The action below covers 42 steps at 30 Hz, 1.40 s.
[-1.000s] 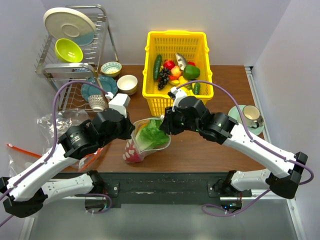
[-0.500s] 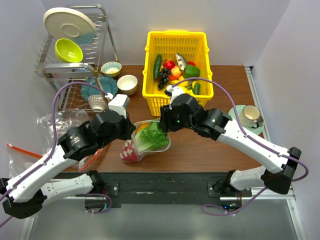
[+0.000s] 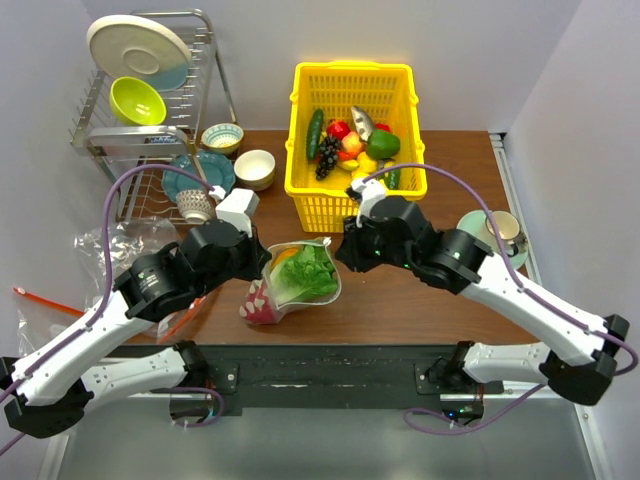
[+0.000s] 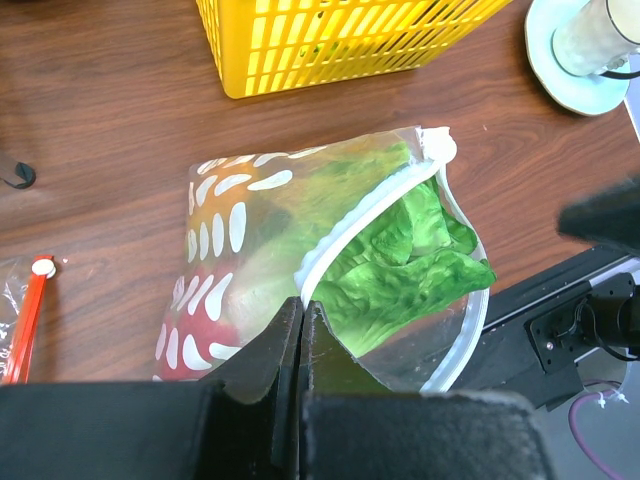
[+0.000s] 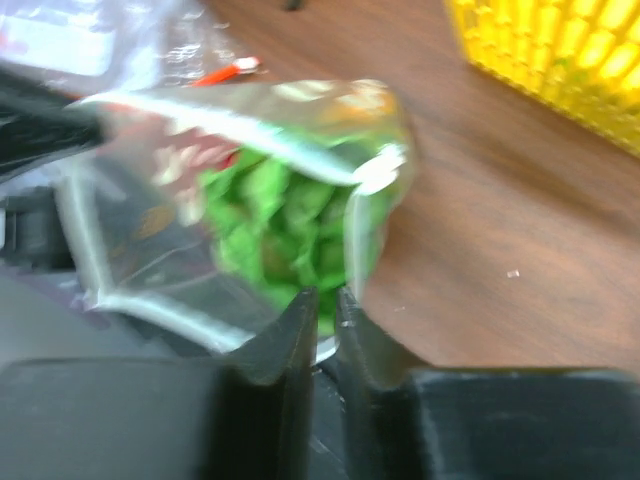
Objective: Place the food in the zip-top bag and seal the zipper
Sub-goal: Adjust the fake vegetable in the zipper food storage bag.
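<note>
The zip-top bag (image 3: 283, 297), clear with white dots, lies at the table's front edge with its mouth wide open. Inside is green lettuce (image 3: 305, 275). My left gripper (image 3: 264, 266) is shut on the bag's zipper (image 4: 360, 215) rim, seen in the left wrist view (image 4: 302, 303). My right gripper (image 3: 346, 258) is just right of the bag mouth. In the blurred right wrist view (image 5: 322, 297) its jaws stand a narrow slit apart, with the white rim and lettuce (image 5: 290, 220) just beyond the tips.
A yellow basket (image 3: 352, 100) of toy food stands behind the bag. A cup on a saucer (image 3: 500, 232) is at the right. A dish rack (image 3: 150, 90) and bowls (image 3: 254, 166) are at the back left. Plain clear bags with an orange-red strip (image 3: 120, 245) lie left.
My right gripper has moved right and slightly nearer, off the bag's right edge. The bag and my left gripper have stayed almost still.
</note>
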Each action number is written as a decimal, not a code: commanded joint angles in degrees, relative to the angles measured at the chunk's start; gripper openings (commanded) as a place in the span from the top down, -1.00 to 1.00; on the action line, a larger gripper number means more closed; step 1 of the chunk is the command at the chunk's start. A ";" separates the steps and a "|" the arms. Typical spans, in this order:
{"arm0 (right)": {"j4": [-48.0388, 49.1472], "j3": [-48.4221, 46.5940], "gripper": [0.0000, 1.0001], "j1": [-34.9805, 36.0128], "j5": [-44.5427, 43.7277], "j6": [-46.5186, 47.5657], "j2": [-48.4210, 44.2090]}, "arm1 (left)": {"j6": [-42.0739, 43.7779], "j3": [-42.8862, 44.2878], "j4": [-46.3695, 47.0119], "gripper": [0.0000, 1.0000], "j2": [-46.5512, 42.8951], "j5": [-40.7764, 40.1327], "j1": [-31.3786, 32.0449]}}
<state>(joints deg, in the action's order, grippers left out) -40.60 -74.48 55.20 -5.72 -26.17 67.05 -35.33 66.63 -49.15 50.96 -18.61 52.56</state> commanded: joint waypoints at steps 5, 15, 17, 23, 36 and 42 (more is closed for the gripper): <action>6.14 5.48 1.00 0.70 15.82 -3.70 -2.71 | 0.35 1.84 3.70 1.00 -0.69 -0.11 -0.08; 10.54 5.40 1.00 1.23 11.88 -3.98 3.35 | 0.26 2.28 3.27 1.00 -0.68 -0.02 -0.08; 10.89 3.56 1.00 1.23 8.20 -3.36 5.89 | 0.26 2.28 3.27 1.00 -0.77 -0.02 0.00; 17.11 1.79 1.00 1.23 0.62 -2.30 14.06 | 0.18 2.28 3.35 1.00 -0.95 0.42 -0.08; 30.93 6.27 0.95 2.63 2.99 -6.08 21.47 | 0.53 2.27 6.61 1.00 1.51 3.41 -0.08; 28.21 8.72 -0.08 2.63 6.06 -8.79 16.54 | -0.17 0.70 7.13 1.00 1.51 3.05 -0.08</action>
<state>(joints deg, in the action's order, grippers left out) -14.22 -67.37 57.19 -3.31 -32.05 88.64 -35.33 66.63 -50.52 53.25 -15.88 52.51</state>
